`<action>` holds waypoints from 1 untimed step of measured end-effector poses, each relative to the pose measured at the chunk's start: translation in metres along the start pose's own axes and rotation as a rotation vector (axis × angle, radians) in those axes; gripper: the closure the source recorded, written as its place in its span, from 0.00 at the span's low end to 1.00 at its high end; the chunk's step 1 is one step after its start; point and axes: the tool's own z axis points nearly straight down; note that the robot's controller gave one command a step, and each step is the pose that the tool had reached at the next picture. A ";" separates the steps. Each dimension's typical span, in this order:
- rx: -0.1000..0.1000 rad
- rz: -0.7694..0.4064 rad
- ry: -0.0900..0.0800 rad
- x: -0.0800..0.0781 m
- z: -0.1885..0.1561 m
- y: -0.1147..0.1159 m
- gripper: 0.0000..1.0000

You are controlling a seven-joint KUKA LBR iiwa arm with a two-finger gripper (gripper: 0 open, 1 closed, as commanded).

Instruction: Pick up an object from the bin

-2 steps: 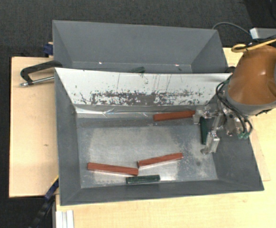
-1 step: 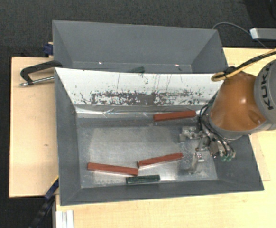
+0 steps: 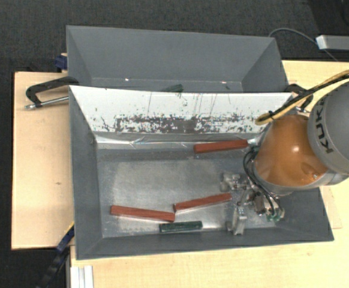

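The middle red stick [image 3: 201, 203] lies slanted on the bin [image 3: 83, 185] floor, its right end at the hand [image 3: 237, 212]. I cannot tell if the hand is apart or together. A second red stick [image 3: 142, 213] and a dark bar [image 3: 180, 226] lie to the near left.

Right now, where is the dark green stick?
The dark green stick lies lower middle in the camera view, by the front wall, just below the left red-brown stick and left of the tool.
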 end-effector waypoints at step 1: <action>0.000 -0.060 0.014 -0.014 -0.016 0.059 1.00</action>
